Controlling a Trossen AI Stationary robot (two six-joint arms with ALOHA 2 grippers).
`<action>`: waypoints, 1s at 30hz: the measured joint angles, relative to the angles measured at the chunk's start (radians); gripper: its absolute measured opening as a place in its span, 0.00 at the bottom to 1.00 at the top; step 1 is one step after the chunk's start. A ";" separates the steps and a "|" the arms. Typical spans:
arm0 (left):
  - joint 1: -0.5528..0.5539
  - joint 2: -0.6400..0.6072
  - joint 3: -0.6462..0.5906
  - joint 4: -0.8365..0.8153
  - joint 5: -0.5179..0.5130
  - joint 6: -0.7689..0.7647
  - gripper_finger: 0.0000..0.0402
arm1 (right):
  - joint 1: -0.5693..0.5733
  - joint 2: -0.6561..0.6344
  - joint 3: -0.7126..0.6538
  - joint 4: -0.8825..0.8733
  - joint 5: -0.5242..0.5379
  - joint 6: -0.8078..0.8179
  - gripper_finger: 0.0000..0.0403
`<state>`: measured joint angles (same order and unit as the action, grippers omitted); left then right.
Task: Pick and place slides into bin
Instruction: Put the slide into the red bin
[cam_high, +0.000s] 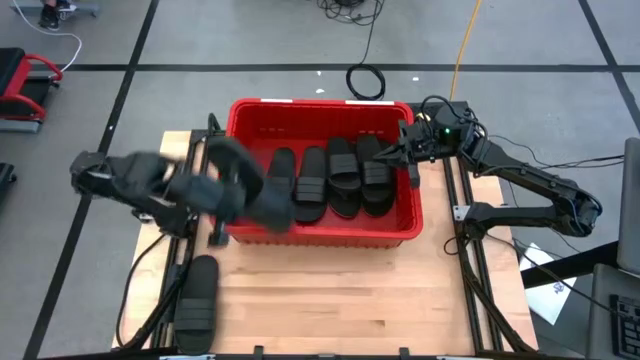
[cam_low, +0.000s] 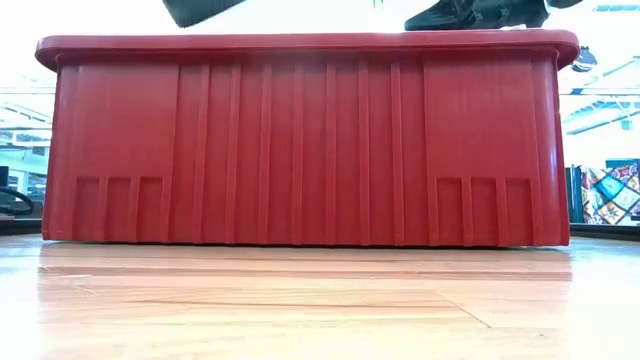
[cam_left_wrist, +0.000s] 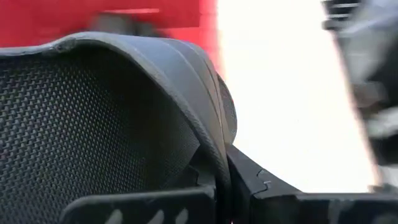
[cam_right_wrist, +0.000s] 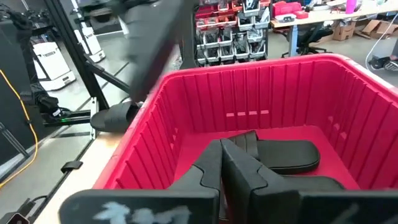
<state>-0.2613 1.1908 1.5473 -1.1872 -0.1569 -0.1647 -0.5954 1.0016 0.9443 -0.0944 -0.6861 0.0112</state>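
The red bin (cam_high: 322, 238) stands mid-table and holds several black slides (cam_high: 345, 178) lying side by side on its floor. My left gripper (cam_left_wrist: 222, 182) is shut on another black slide (cam_high: 250, 190), which is blurred above the bin's left wall. It also shows as a dark shape (cam_low: 200, 10) over the rim in the low view. One more slide (cam_high: 198, 300) lies flat on the wooden table at the near left. My right gripper (cam_high: 405, 150) hovers shut and holds nothing, over the bin's far right corner. My left gripper pinches the slide's thin edge (cam_left_wrist: 214, 155) between its two fingers; the strap's patterned lining (cam_left_wrist: 81, 130) fills the view beside them. The slide is lifted clear, above the bin's left wall. Blur hides which end of the slide the fingers have.
The bin (cam_right_wrist: 261, 93) has bare floor along its left side. The wooden tabletop (cam_high: 330, 300) lies in front of the bin. Frame rails (cam_high: 470, 280) run along both table sides. Shelving and carts stand in the room beyond.
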 joint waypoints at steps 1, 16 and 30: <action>0.077 0.000 0.011 -0.010 0.006 0.056 0.01 | -0.001 0.000 0.000 0.000 0.000 -0.001 0.00; 0.699 0.498 0.272 -0.259 0.471 0.712 0.01 | -0.001 0.000 0.000 -0.030 -0.051 -0.008 0.00; 0.720 0.794 0.532 -0.381 0.637 0.966 0.01 | -0.008 0.000 0.000 -0.029 0.008 0.010 0.00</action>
<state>0.4592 1.9851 2.0791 -1.5678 0.4804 0.8012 -0.6033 1.0014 0.9443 -0.1238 -0.6781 0.0207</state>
